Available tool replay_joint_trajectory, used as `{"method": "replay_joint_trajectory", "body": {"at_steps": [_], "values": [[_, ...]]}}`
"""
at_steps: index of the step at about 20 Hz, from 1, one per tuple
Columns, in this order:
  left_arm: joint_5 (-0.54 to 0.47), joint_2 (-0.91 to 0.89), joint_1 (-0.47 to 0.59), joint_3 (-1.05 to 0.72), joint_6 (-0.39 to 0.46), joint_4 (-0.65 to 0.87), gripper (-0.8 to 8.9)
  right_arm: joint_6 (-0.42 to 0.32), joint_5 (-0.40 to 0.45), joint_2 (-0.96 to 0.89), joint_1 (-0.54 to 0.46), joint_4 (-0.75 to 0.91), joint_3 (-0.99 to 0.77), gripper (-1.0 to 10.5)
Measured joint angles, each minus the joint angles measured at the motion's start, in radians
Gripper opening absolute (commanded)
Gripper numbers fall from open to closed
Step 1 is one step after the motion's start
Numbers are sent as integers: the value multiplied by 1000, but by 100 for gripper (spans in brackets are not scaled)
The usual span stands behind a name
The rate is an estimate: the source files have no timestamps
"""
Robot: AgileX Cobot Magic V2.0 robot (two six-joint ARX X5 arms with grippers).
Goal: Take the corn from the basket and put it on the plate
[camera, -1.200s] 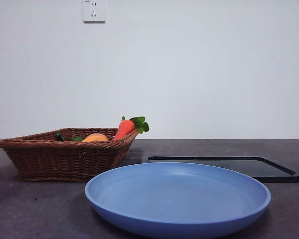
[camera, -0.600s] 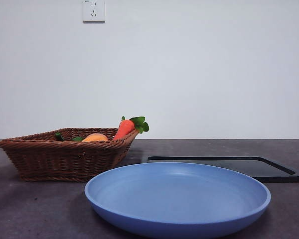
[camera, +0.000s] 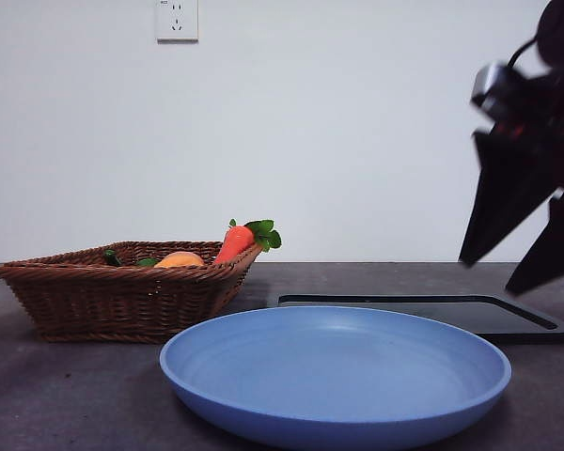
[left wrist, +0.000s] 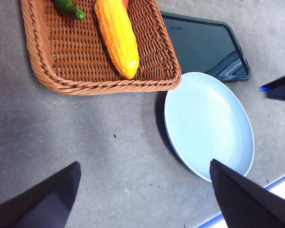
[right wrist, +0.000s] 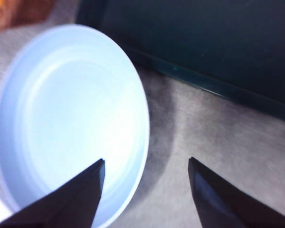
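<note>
The right gripper [camera: 524, 272] has its two jaws part open, with nothing between them. It hangs in the air on the far side from the basket, above the black tray [camera: 508, 319] and next to the plate [camera: 263, 376]. In its own view the jaws open over the plate's edge and the bare table [right wrist: 180, 161] beside it. It looks blurry in the front view.

The left gripper [left wrist: 145, 197] is open wide and holds nothing. It sits high up, looking down on the basket [left wrist: 42, 71], the plate and the tray all at once. It looks like the arm that waits.

The corn [left wrist: 117, 35] lies flat in the basket, long and yellow, close to the side nearest the plate. From the front it is hidden behind the rim. A carrot [camera: 235, 242] leans on the basket's edge beside it, and a green pepper [left wrist: 69, 7] lies at the back. The corn is on top of nothing and under nothing, so jaws could come straight down on it.

The plate is empty and sits just beside the basket, so the corn has only a short way to go. No picking has started yet. The right gripper would need to cross over the plate to reach the corn.
</note>
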Motion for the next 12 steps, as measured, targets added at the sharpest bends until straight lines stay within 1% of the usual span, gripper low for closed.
{"method": "replay_joint_trajectory", "body": {"at_steps": [7, 9, 12], "values": [[0, 7, 0, 0, 0, 5, 442, 1, 1, 165, 65, 89, 0, 283], [0, 11, 0, 0, 0, 8, 442, 1, 1, 186, 82, 109, 0, 218], [0, 18, 0, 0, 0, 8, 442, 1, 1, 207, 95, 122, 1, 84]]}}
